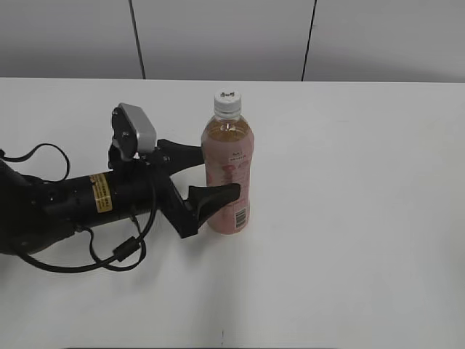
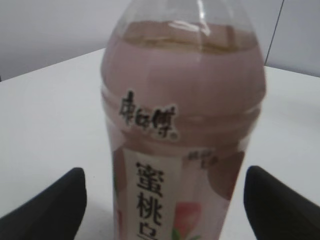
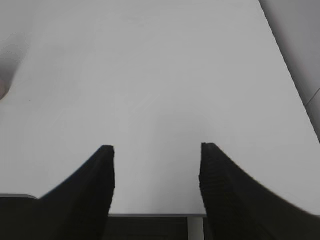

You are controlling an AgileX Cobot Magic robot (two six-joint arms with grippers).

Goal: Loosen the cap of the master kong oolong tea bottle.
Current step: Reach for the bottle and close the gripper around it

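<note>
The left pincer (image 1: 211, 173) stands open around the upright master kong oolong tea bottle (image 1: 228, 174), holding nothing; the right pincer (image 3: 156, 165) is open and empty over the table (image 3: 150, 75).

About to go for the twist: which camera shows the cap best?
The exterior view: the white cap is fully visible atop the bottle. The left wrist view cuts off below the bottle's neck, so no cap there. The right wrist view shows only bare table.
</note>
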